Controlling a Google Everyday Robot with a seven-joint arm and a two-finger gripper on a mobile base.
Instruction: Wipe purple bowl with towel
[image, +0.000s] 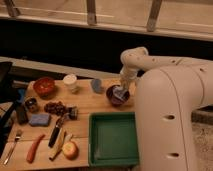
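**Over the bowl: wiping looks under way, end not yet in sight**

At the right of the frame the robot's white arm (170, 100) fills most of the view, its forearm bending down from the upper middle to the far right part of the wooden table (85, 107). Near the front edge sits a green tray (114, 142), shallow and with nothing in it that shows.

Toward the back right of the table stands the purple bowl (119, 96), just beside the arm's base and beyond the tray. The gripper (127, 84) is down at the bowl's mouth, and a pale bluish patch there is likely the towel (118, 92), pressed into the bowl. Whether the fingers are clamped on the cloth or parted I cannot tell.

Left of the bowl lie a small blue-grey object (96, 85), a white cup (70, 81) and a red bowl (44, 86). Nearer the front are a blue sponge (39, 119), an apple (70, 149), a sausage-like piece (34, 148) and a fork (13, 146), all well apart from the work.

By my judgement, reaching and contact are done; the wipe itself is in progress. Left to do: finish sweeping the inside and lift away.
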